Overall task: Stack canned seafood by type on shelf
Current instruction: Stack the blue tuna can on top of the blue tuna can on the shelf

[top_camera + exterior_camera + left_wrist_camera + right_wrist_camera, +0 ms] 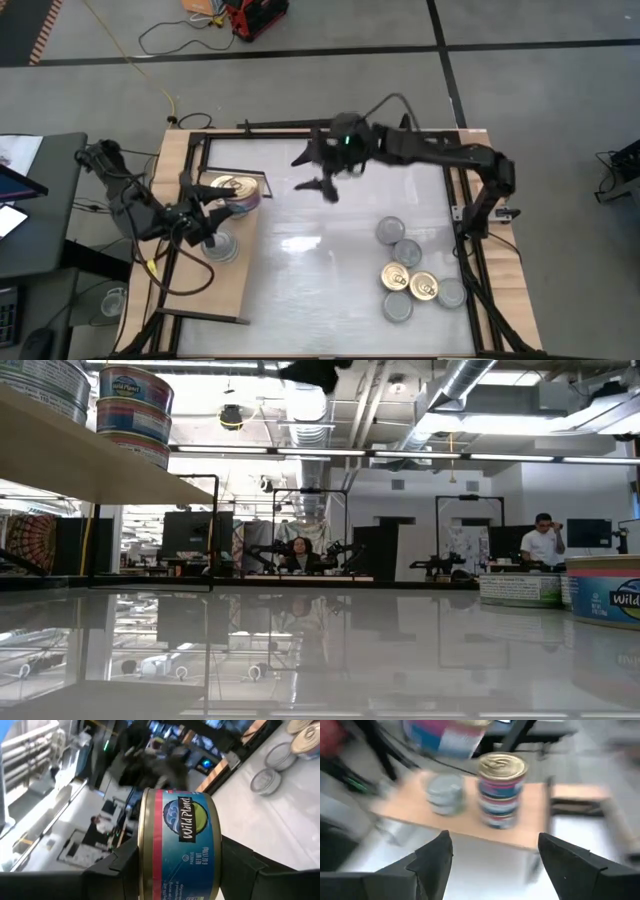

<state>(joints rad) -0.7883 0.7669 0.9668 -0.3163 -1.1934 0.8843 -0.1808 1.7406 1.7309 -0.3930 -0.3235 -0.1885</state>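
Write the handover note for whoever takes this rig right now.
Left gripper: shut on a gold-top tin, held over the shelf above the gold-top stack.
Right gripper: open, empty, above the table's middle.
Done: a gold-top stack and a silver stack stand side by side on the shelf.
Left: place the held tin, then shelve the loose tins, gold and silver, grouped on the table's right.

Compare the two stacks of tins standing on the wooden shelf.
The gold-topped stack is taller than the silver-topped stack beside it. The gold-topped stack shows pink and blue labels and a pull-tab lid; the silver-topped stack looks plain grey. In the high view the left gripper, holding a labelled tin, is over the gold-topped stack, while the silver-topped stack stands clear. Both rest on the shelf.
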